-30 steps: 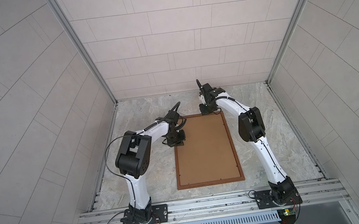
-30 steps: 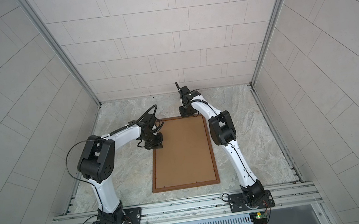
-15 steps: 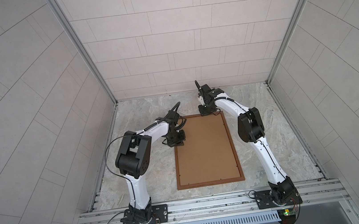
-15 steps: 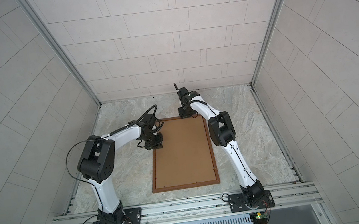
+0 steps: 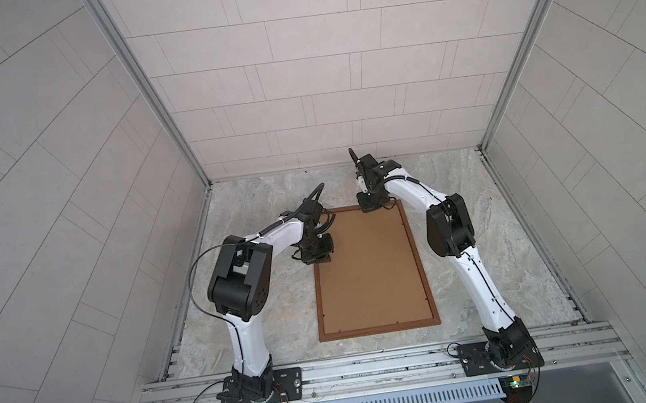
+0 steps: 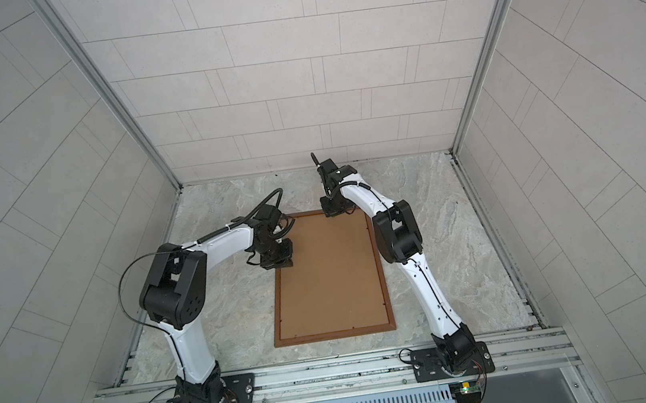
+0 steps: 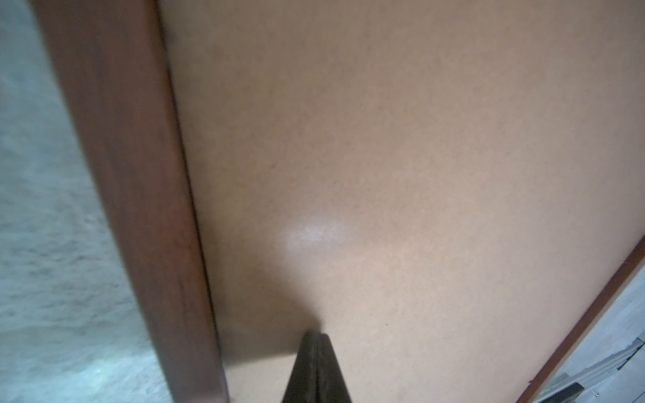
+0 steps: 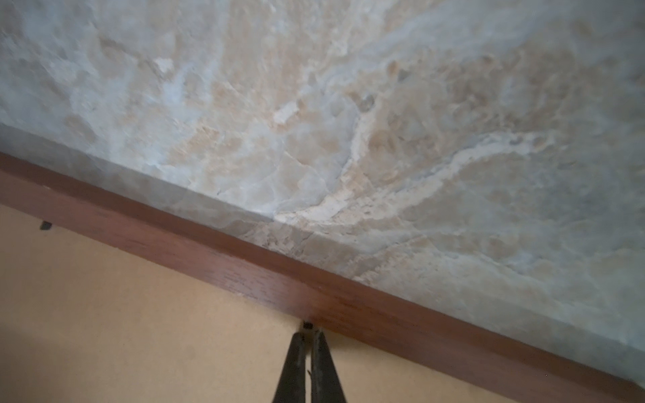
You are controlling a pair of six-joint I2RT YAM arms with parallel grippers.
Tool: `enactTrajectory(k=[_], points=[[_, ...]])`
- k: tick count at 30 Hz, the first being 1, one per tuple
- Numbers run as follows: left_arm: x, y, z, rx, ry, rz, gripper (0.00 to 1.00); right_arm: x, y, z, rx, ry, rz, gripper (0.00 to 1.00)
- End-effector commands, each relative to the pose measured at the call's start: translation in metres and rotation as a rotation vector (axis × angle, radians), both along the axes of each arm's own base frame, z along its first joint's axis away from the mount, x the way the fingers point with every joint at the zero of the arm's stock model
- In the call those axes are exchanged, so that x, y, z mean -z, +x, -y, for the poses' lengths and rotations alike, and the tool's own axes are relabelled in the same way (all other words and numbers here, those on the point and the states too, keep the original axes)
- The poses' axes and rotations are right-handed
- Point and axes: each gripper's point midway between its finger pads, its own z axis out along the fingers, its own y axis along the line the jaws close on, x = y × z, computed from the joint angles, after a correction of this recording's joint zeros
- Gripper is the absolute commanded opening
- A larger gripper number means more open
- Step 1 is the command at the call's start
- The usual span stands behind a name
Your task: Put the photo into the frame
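The dark-brown frame (image 5: pixel 379 328) lies flat, back side up, in the middle of the marbled table (image 5: pixel 266 301). Both top views show its long sides running away from the robot's bases. A plain brown backing board (image 5: pixel 370 272) fills it, and the photo is out of sight in every view.

The top views show both arms bent over the far half of the frame, but the black wrist housings hide the fingertips. The wrist cameras show them. The left gripper (image 7: pixel 316 340), jaws pressed together and holding nothing, points its tip at the backing board just inside the left moulding. The right gripper (image 8: pixel 307 338), likewise closed and empty, points at a small dark tab (image 8: pixel 307 325) at the inner edge of the far moulding.

From above, the left gripper (image 5: pixel 322 258) sits at the frame's left side and the right gripper (image 5: pixel 368 207) at its far edge. Bare table surrounds the frame on all sides, widest at left and right. Tiled walls (image 5: pixel 299 88) close in three sides, and an aluminium rail (image 5: pixel 375 365) bounds the near edge.
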Motion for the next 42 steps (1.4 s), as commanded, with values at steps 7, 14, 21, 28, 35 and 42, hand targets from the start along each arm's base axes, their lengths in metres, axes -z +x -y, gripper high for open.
enactTrajectory(k=[7,14,21,28,35,42], points=[[0.033,-0.015,-0.008,0.013,0.055,-0.066,0.0,-0.036,0.022,-0.004,-0.005,0.029,0.115,0.0],[0.033,-0.015,-0.008,0.017,0.057,-0.066,0.0,-0.023,0.027,-0.002,0.002,0.013,0.103,0.0],[0.035,-0.016,-0.007,0.016,0.054,-0.073,0.0,-0.011,0.026,0.003,0.002,-0.003,0.082,0.0],[0.035,-0.015,-0.007,0.016,0.054,-0.073,0.0,-0.002,0.023,0.003,0.001,-0.008,0.061,0.0],[0.034,-0.015,-0.007,0.018,0.056,-0.071,0.0,0.001,0.019,0.003,-0.001,-0.01,0.045,0.0],[0.034,-0.015,-0.007,0.016,0.053,-0.068,0.0,0.005,0.011,0.008,0.027,-0.025,0.012,0.0]])
